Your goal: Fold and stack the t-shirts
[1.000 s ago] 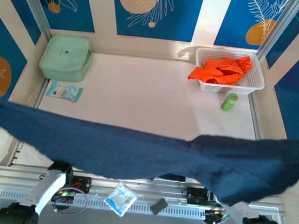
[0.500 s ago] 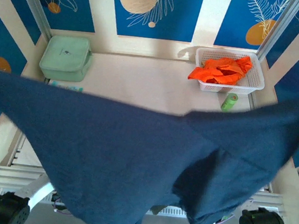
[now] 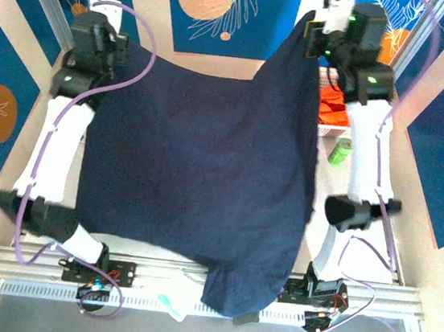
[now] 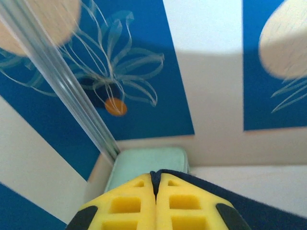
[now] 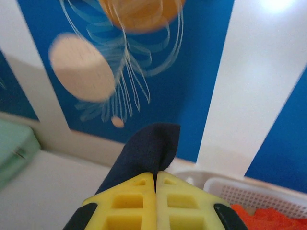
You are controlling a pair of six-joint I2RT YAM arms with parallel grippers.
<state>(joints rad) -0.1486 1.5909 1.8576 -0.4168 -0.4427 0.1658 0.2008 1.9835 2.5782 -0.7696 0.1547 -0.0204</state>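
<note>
A: L gripper (image 4: 154,179), jaws?
B: Closed tight, pads flush, w/ a thin hem of the navy t-shirt (image 4: 254,211) nipped betw. them. Pale green case (image 4: 148,160) sits just beyond the tips, lower centre of that wrist view.
A: R gripper (image 5: 156,178)?
B: Same. Closed, pads together, a rolled corner of navy cloth poking up past the tips. White basket (image 5: 240,191) is at lower right of that view, w/ the orange t-shirt (image 5: 268,218) inside.
A: Garment overall?
B: Overhead view: navy shirt spread as one broad sheet across frame centre, pinned upper left and upper right by the two grippers. Its lower end trails to bottom centre, over the near rail (image 3: 144,274). Whether the middle rests on the table or hangs clear, cannot tell.
A: Handling assessment?
B: Judgement only: soft, light and limp, no stiffness, so it will sag and bunch wherever unsupported. Not fragile, not slick. A thin hem could creep out of a pinch if tugged sideways.
A: Rec. hold points?
B: Seams/corners, at shoulders or hem, one per arm, spread wide so the cloth lies flat for folding. Orange shirt is crumpled in the basket: take a top fold, lift, then re-grip at corners.
</note>
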